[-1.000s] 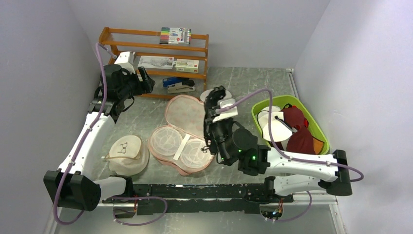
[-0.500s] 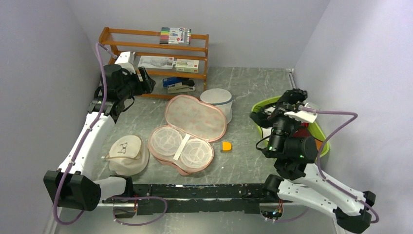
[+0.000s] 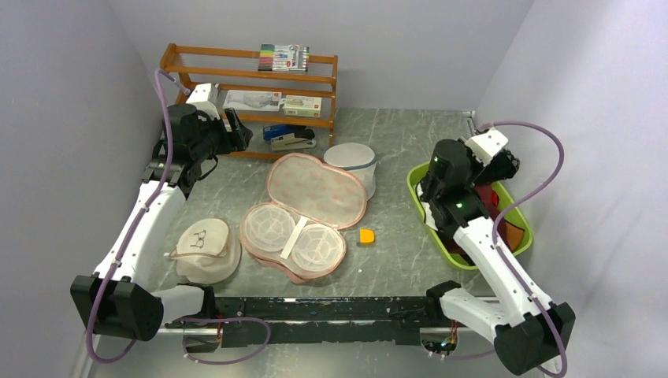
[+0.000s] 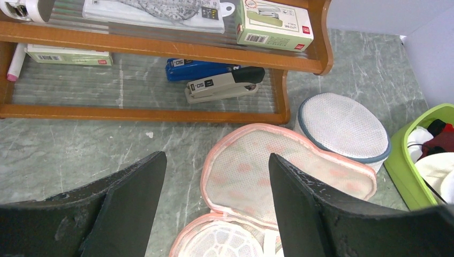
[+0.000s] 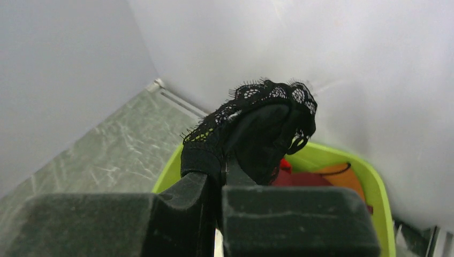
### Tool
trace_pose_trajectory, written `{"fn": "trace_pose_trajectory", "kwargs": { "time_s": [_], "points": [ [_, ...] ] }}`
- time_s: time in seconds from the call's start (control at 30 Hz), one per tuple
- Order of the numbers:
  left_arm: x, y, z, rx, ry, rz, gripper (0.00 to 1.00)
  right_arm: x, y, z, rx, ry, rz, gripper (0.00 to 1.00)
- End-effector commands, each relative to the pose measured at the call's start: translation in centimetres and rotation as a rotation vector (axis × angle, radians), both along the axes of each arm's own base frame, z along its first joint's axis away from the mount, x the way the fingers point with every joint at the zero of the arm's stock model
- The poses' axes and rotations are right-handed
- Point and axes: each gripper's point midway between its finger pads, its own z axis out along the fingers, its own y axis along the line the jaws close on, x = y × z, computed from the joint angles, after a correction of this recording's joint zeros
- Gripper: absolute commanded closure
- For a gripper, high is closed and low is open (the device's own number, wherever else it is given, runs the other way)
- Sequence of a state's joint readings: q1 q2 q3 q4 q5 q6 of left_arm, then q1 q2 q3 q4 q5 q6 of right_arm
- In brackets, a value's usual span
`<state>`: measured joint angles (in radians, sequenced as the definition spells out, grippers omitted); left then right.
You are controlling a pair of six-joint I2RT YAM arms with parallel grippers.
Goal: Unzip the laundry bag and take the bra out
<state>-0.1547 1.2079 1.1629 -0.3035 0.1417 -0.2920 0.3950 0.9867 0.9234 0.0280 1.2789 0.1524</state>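
Observation:
The laundry bag (image 3: 315, 189) lies unzipped and spread flat on the table, its pinkish inside up and a white mesh insert (image 3: 293, 238) in its near half; the left wrist view shows the laundry bag (image 4: 251, 171) below my fingers. A black lace bra (image 5: 257, 123) hangs draped over my right gripper (image 5: 222, 176), which is shut on it above the green bin (image 5: 332, 155). From above, the right gripper (image 3: 504, 161) is over the far end of the bin (image 3: 465, 262). My left gripper (image 3: 236, 134) stands open and empty, raised near the shelf, left gripper (image 4: 217, 158) apart from the bag.
A wooden shelf (image 3: 252, 79) with boxes, markers and a stapler (image 3: 291, 140) stands at the back left. A white mesh cylinder (image 3: 350, 161) sits behind the bag, a cream cap (image 3: 205, 248) at the front left, a small orange piece (image 3: 367, 235) right of the bag. Clothes fill the bin.
My right arm has swung from over the bag far to the right and now holds the black bra above the green bin. The left arm has stayed still.

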Motion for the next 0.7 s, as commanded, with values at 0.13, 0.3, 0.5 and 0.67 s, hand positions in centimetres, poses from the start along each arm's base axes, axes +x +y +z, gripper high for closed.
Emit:
{"fn": "trace_pose_trajectory", "kwargs": {
  "time_s": [0.13, 0.3, 0.5, 0.67],
  "points": [
    [-0.4, -1.2, 2.2, -0.031, -0.06, -0.057, 0.19, -0.4, -2.4, -12.8, 0.225, 0.114, -0.101, 1.0],
    [-0.2, -1.5, 1.9, -0.035, -0.05, -0.067, 0.19, 0.5, -3.0, -19.8, 0.399, 0.19, -0.054, 1.0],
    [-0.1, -1.5, 1.6, -0.034, -0.041, -0.066, 0.19, 1.0, -3.0, -25.3, 0.529, 0.265, -0.026, 1.0],
    [-0.1, -1.6, 1.4, -0.036, -0.036, -0.071, 0.19, 0.8, -3.7, -29.3, 0.633, 0.323, -0.057, 1.0]
  ]
}}
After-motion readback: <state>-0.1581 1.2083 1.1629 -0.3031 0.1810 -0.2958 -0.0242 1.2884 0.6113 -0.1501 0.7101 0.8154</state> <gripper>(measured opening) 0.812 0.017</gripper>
